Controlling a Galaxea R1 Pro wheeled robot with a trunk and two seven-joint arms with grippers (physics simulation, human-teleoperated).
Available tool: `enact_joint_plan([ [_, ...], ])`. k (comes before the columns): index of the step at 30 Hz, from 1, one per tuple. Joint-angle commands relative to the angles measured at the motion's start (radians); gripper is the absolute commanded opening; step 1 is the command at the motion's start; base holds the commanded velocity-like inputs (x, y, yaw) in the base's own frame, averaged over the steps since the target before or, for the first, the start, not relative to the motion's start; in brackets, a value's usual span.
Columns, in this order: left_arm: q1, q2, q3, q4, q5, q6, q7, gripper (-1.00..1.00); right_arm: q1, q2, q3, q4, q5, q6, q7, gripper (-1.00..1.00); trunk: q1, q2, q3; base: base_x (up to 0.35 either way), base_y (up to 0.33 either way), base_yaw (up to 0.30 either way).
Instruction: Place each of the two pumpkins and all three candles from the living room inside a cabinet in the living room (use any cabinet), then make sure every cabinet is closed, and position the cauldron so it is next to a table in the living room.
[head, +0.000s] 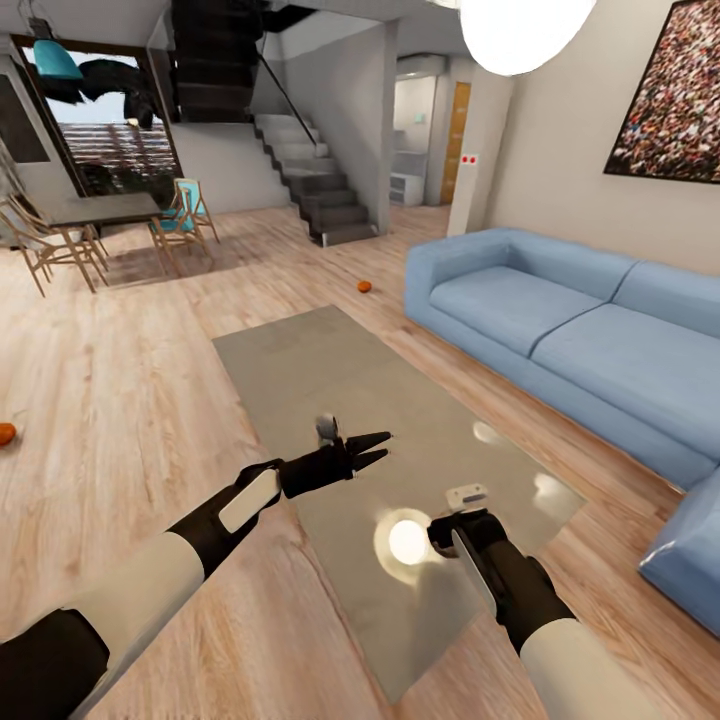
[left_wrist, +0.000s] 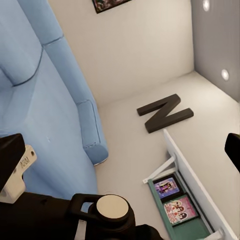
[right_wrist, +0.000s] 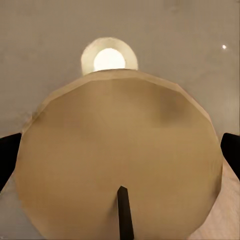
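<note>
**While a candle is held over the rug, both pumpkins lie on the floor**

Where the right gripper (head: 457, 527) hangs low over the near end of the grey rug (head: 330, 380), lower centre of the head view, it pinches a candle (right_wrist: 120, 145). In the right wrist view the candle's round tan face and dark wick sit between the two dark fingers (right_wrist: 7, 155), which press on it from either side. Beyond it a lamp's glare (right_wrist: 109, 59) shines off the glossy rug.

The left gripper (head: 372, 450) hovers over the middle of the rug, pointing toward the sofa (head: 560, 320). Its fingers are spread and hold nothing.

One pumpkin (head: 364, 286) rests on the wood floor just past the far end of the rug, near the sofa's end. The other pumpkin (head: 5, 433) lies at the left edge of the frame, well apart from the rug.

The blue sofa runs down the right side. At upper left stand a dining table (head: 105, 208) with chairs, and stairs (head: 320, 190) climb at upper centre.
</note>
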Motion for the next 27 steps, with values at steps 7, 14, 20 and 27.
enact_joint_plan([
  [7, 0.000, 0.000, 0.000, 0.000, 0.000, 0.000, 0.000, 1.00, 0.001, 0.001, 0.000, 0.000, 0.002, -0.001, 0.000, -1.00, -0.027, 0.049, 0.022, 0.000, 0.000, 0.284],
  [14, 0.000, 0.000, 0.000, 0.001, 0.000, 0.000, 0.000, 1.00, 0.001, 0.001, 0.001, 0.000, 0.003, -0.002, -0.001, -1.00, -0.054, 0.098, 0.048, 0.000, 0.000, 0.272],
  [20, 0.000, 0.000, 0.000, 0.002, 0.000, 0.000, 0.000, 1.00, 0.003, 0.002, 0.002, 0.001, 0.003, -0.003, -0.002, -1.00, -0.077, 0.140, 0.072, 0.000, 0.000, 0.267],
  [27, 0.000, 0.000, 0.000, 0.001, 0.000, 0.000, 0.000, 1.00, 0.003, 0.003, 0.002, 0.010, 0.004, -0.005, 0.003, -1.00, -0.104, 0.189, 0.095, 0.000, 0.000, 0.076],
])
